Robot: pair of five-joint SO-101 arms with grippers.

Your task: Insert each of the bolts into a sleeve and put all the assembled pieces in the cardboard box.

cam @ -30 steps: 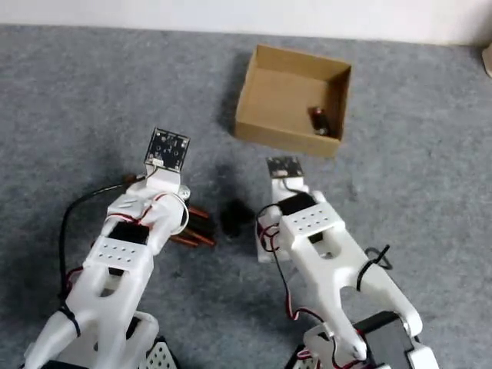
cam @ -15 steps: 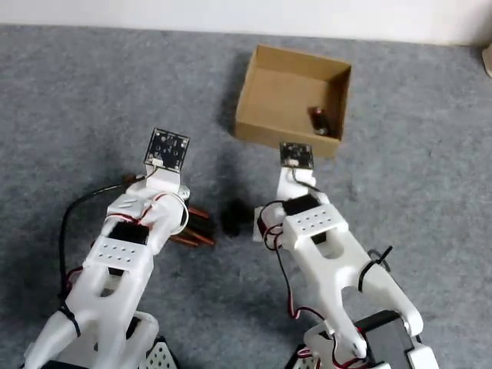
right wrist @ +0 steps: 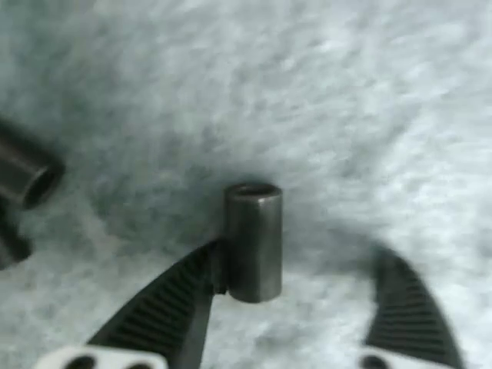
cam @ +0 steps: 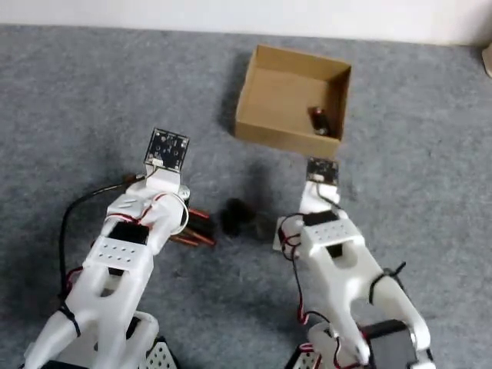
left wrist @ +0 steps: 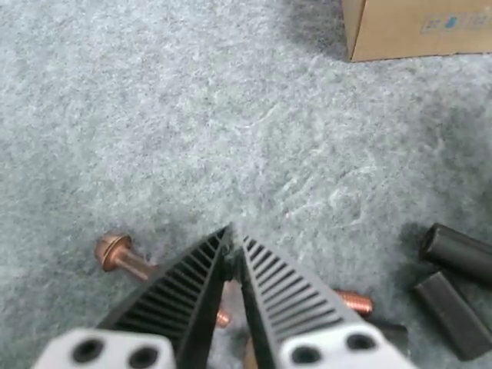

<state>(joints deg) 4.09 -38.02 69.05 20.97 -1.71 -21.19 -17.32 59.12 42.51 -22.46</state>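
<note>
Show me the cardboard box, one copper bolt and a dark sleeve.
cardboard box (cam: 284, 138), high view, near outer wall.
copper bolt (left wrist: 114, 250), left wrist view, its flanged head.
sleeve (right wrist: 253, 242), right wrist view, middle of its side.

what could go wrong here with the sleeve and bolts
1. The sleeve touches just one finger of the open right gripper, so closing off-centre could tip it over or roll it away.
2. The left gripper is shut just over the bolts. Lowering it like that might shove them aside.
</note>
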